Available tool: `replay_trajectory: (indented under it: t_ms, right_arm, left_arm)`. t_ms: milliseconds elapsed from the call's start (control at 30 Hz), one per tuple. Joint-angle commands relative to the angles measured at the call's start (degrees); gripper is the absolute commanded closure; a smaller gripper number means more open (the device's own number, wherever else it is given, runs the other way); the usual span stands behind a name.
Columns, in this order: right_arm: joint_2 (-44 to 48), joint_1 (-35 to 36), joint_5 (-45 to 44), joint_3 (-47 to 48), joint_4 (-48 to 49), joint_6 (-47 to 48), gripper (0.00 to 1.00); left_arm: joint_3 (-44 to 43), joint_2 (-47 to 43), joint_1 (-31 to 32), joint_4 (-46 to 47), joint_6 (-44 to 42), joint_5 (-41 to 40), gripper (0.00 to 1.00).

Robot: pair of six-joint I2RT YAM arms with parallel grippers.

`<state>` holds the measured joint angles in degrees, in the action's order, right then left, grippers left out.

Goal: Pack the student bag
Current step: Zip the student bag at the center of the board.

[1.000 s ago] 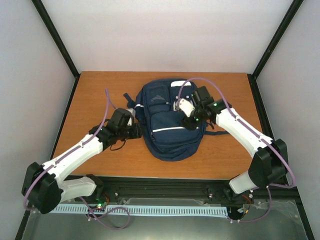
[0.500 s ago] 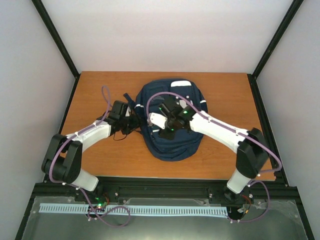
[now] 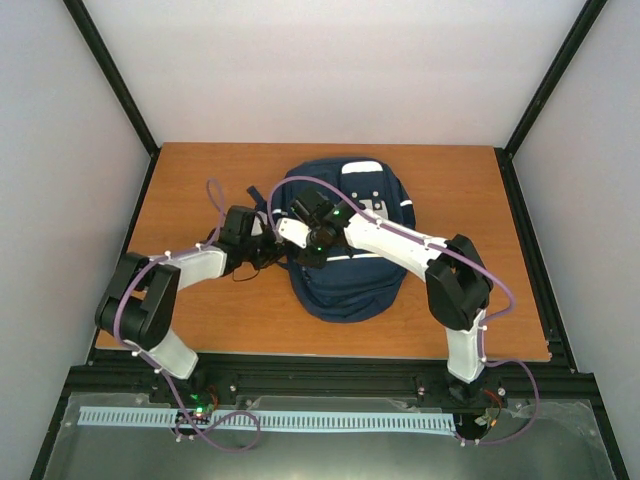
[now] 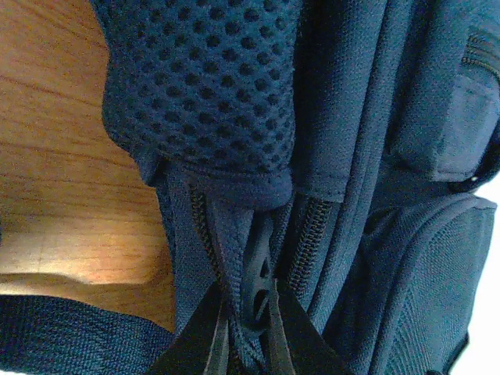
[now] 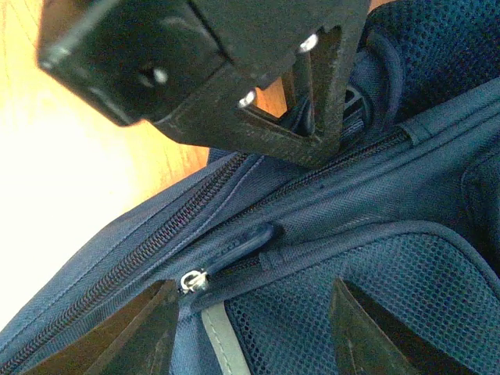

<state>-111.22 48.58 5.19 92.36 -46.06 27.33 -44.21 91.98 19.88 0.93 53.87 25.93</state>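
- I am seeing the student bag lying flat mid-frame in the overhead view, on the wooden surface.
- I am keeping the left hand pressed together on a webbing tab at the bag's left edge, beside the zip.
- I am hovering the right hand spread wide around the zip pull, lower centre of its wrist view. I cannot tell whether it is touching.
- I am judging progress as early. The visible zip runs are looking closed, opening is pending, and I am finding nothing to pack in view.
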Motion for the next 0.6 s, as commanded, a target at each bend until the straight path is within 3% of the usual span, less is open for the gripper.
replay_trajectory:
  t_ms: [0,200,333,567]
  right_arm:
    - [0.0,0.7,1.3,1.7,-1.6,-0.8,0.45]
    - [1.0,0.8,2.8,1.2,-2.0,-1.2,0.43]
    - [2.1,0.8,3.1,1.0,-2.2,-0.9,0.44]
    - [3.8,1.2,1.1,-0.4,-1.8,0.3,0.47]
  left_arm:
    - [3.2,-4.1,-0.3,9.5,2.5,4.9,0.99]
    - [8.3,-14.7,-0.3,18.6,2.8,6.0,0.99]
    - [9.8,-20.7,-0.3,18.7,1.3,4.6,0.99]
    - [10.2,-21.9,-0.2,17.6,1.5,4.0,0.99]
